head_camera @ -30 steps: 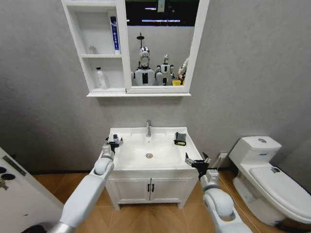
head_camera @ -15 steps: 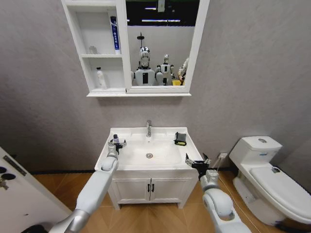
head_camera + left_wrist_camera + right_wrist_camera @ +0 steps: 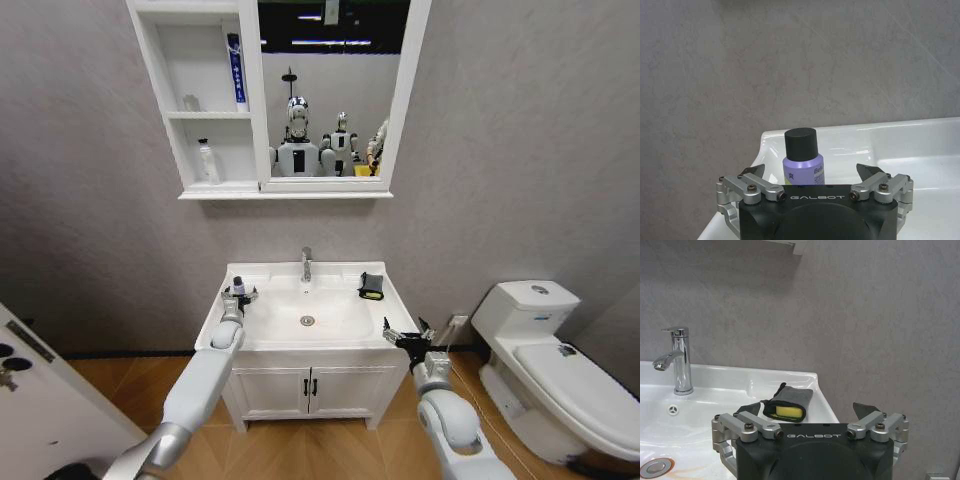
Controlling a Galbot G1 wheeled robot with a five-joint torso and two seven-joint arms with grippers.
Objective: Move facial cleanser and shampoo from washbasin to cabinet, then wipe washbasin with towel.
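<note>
A small lilac bottle (image 3: 238, 286) (image 3: 803, 160) with a black cap stands upright on the back-left corner of the white washbasin (image 3: 270, 325); its label is too small to tell cleanser from shampoo. My left gripper (image 3: 238, 298) (image 3: 810, 172) is open just in front of it, with a finger on each side and neither touching. My right gripper (image 3: 405, 338) (image 3: 810, 410) hangs open off the basin's front-right corner. The dark towel (image 3: 371, 286) (image 3: 788, 403) with its yellow-green edge lies folded on the back-right rim. The cabinet (image 3: 160, 95) hangs above left, beside the mirror.
On the cabinet shelves are a blue tube (image 3: 234, 70), a small glass (image 3: 190, 102) and a white bottle (image 3: 207, 162). A chrome tap (image 3: 306, 264) (image 3: 678, 365) stands at the back of the bowl, above the drain (image 3: 307, 321). A toilet (image 3: 555, 370) is on the right.
My left arm has shifted slightly inward, its gripper still at the lilac bottle. The right arm has barely moved.
</note>
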